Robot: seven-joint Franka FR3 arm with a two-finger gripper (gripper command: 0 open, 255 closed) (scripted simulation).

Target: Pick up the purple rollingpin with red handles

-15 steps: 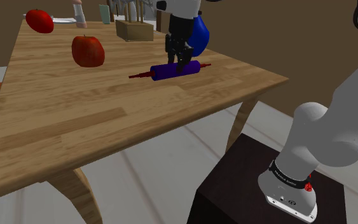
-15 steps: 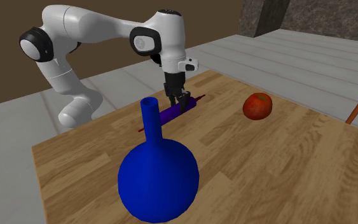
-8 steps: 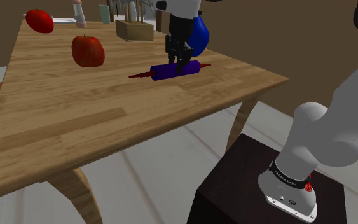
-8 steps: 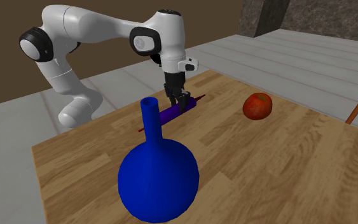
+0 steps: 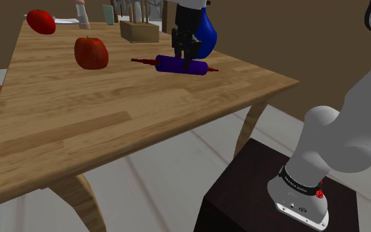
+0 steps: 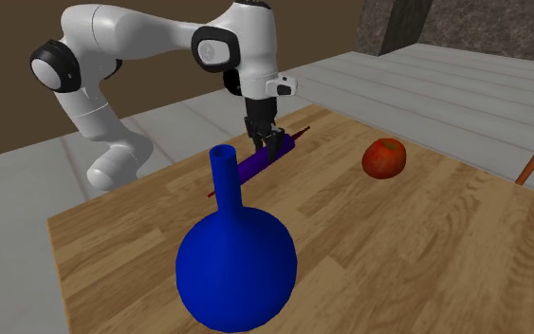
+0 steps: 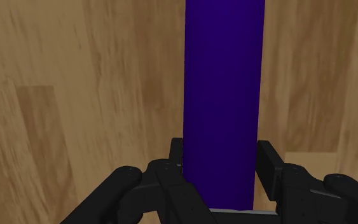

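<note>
The rolling pin (image 5: 172, 64) has a dark purple barrel and thin red handles, and hangs slightly above the wooden table (image 5: 78, 112), tilted against the table's grain. My black gripper (image 5: 188, 57) comes down on its barrel from above and is shut on it. From across the table, the gripper (image 6: 267, 142) grips the pin (image 6: 255, 163) near its middle. In the wrist view, the purple barrel (image 7: 222, 89) runs straight out between the fingers, and the gripper (image 7: 222, 167) clasps it on both sides.
A big blue vase (image 6: 234, 256) stands close behind the pin, seen as (image 5: 207, 34) beside the hand. A red apple (image 5: 91, 53), a second red fruit (image 5: 41, 21) and a wooden block (image 5: 138, 30) sit further along. The table edge (image 5: 269, 92) is near.
The gripper has risen a little with the rolling pin in it. The pin has left the table and tipped up, so its end towards the apple is higher than the other.
</note>
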